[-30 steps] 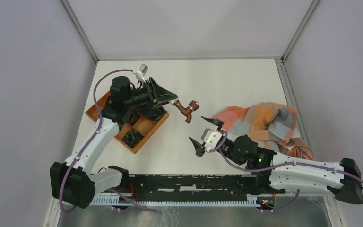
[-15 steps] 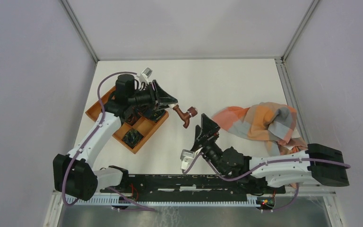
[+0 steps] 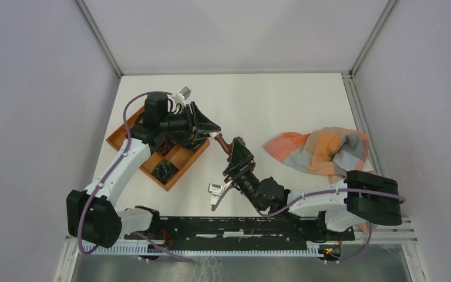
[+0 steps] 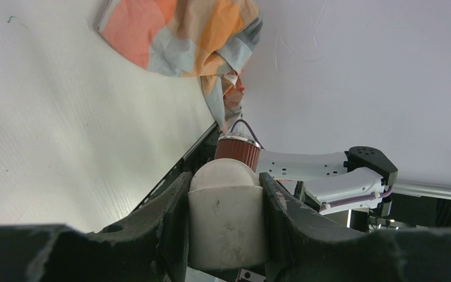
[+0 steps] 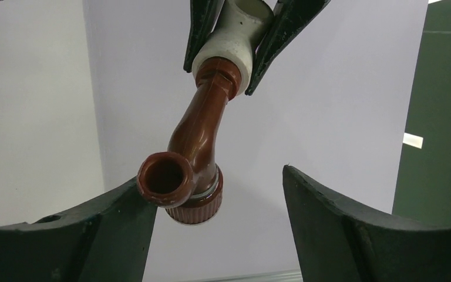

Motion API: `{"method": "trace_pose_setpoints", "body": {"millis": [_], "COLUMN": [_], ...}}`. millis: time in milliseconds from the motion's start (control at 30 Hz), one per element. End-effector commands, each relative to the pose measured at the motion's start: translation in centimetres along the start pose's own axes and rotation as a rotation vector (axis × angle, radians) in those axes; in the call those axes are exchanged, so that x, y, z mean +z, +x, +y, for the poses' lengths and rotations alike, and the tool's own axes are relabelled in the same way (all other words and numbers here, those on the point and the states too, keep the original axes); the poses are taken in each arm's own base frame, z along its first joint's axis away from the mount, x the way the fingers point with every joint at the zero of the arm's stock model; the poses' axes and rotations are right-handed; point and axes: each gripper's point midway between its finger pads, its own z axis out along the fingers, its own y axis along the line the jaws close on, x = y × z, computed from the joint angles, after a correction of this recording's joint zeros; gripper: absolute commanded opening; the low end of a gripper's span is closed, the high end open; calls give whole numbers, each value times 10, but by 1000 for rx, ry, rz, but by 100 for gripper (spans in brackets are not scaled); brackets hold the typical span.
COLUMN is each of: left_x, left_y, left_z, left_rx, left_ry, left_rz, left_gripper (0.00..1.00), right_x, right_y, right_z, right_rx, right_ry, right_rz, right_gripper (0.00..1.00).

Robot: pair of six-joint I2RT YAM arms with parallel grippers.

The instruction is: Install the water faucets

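The water faucet (image 3: 226, 146), a small reddish-brown bent tap, hangs in the air right of the tray. My left gripper (image 3: 209, 127) is shut on its pale end fitting (image 4: 226, 214), and the ribbed brown knob (image 4: 238, 151) pokes out beyond the fingers. My right gripper (image 3: 239, 157) sits just under the tap, pointing up at it. In the right wrist view the faucet (image 5: 198, 132) hangs between the open jaws of the right gripper (image 5: 211, 176). Its round spout mouth (image 5: 163, 176) is close to the left finger (image 5: 103, 235); the right finger (image 5: 352, 229) stands well apart.
An orange-brown compartment tray (image 3: 183, 156) with dark parts lies under the left arm. A crumpled orange, grey and white checked cloth (image 3: 323, 150) lies at the right. Metal frame rails border the table's back and sides.
My right arm turned its open gripper up under the faucet. The left gripper lowered the held faucet slightly.
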Motion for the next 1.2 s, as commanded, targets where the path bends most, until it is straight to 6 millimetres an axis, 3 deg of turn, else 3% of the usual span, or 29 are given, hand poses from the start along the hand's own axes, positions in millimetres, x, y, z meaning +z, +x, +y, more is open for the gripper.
{"method": "trace_pose_setpoints", "body": {"millis": [0,267,300,667,900,967,1033,1067,1133,1167], "left_x": [-8,7,7,4,4,3,4,4,8,11], "left_y": [-3,-10,-10,1,1,0,-2,-4,-12,-18], "left_z": [-24,-23,-23,-23,-26,-28,-29,-29,-28,-24], "left_rx": [119,137,137,160,169,175,173,171,160,147], "left_ry": [71,158,171,223,247,251,251,246,230,212], "left_rz": [4,41,45,76,64,58,48,38,10,-9], "left_gripper": [2,2,2,2,2,2,2,2,2,2], "right_x": [18,31,32,30,30,30,30,30,29,29], "right_y": [-3,2,3,-9,-8,-7,-8,-9,-14,-16], "right_z": [-25,-20,-20,-48,-43,-40,-37,-34,-25,-21], "right_rx": [95,264,308,941,1181,1227,1240,1240,1234,1235], "right_ry": [73,65,71,147,124,115,104,92,48,36], "right_rz": [-19,-14,-16,-179,-234,-239,-239,-237,-243,-242], "right_gripper": [68,6,2,1,1,1,9,22,65,75]}}
